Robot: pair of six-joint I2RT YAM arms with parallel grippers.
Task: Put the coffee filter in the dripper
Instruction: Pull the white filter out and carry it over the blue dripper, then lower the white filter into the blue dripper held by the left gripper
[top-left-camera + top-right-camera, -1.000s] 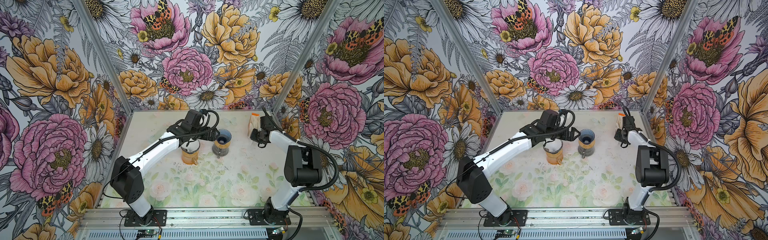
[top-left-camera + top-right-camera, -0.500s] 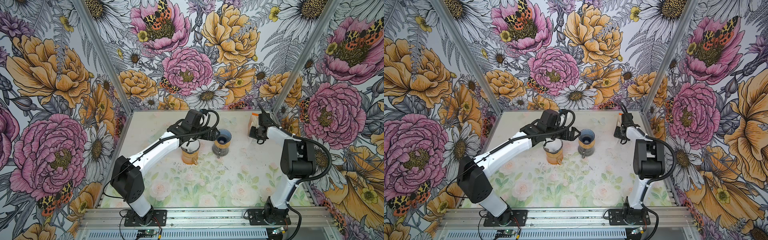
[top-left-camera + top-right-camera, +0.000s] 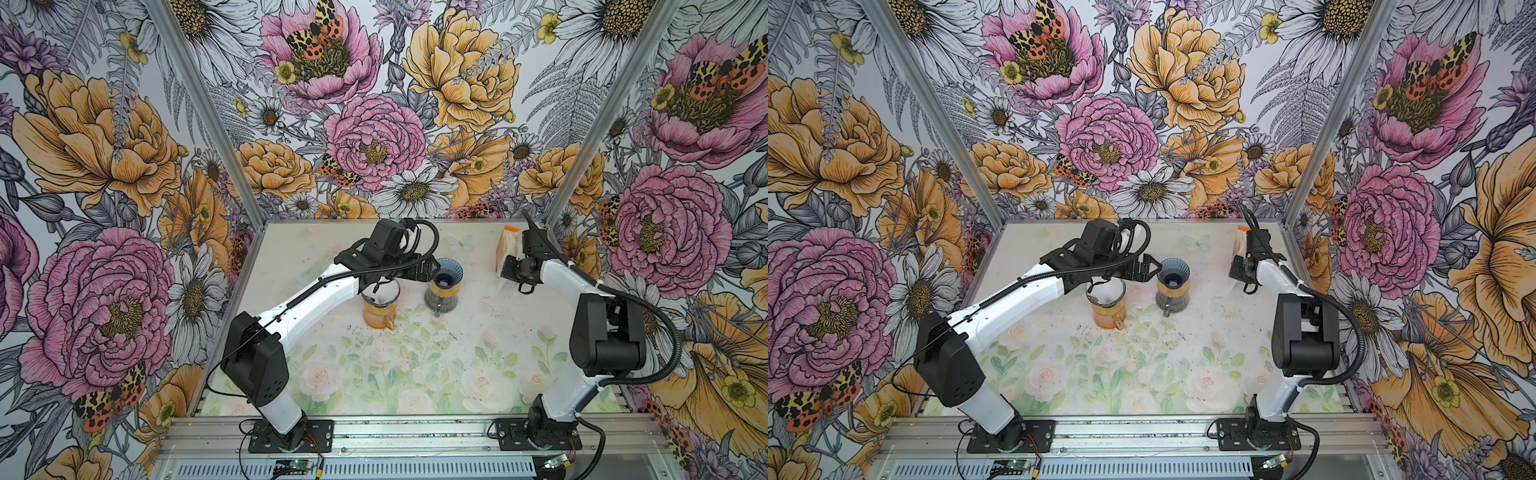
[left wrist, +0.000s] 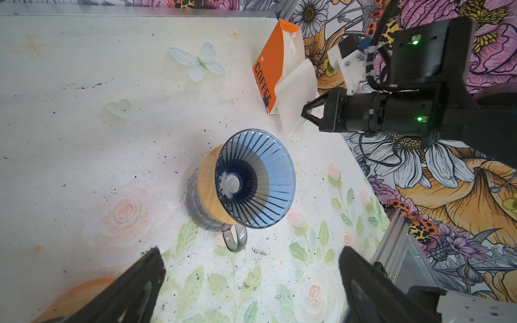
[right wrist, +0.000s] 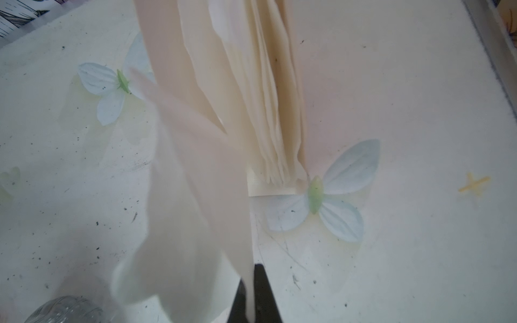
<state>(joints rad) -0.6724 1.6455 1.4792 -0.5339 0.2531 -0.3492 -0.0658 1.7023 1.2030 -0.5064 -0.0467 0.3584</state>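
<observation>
while right jaws pinch coffee filter (image 4: 296,92), its long axis hangs tip-down beside box (image 4: 268,64); left jaws wide.

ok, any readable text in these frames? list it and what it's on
"COFFEE": black capitals on the orange side of the filter pack, left wrist view.
Small mark above that word: too small to read.
In both top views the pack's print is too small to read.
No text visible on the coffee filter or the dripper.
</observation>
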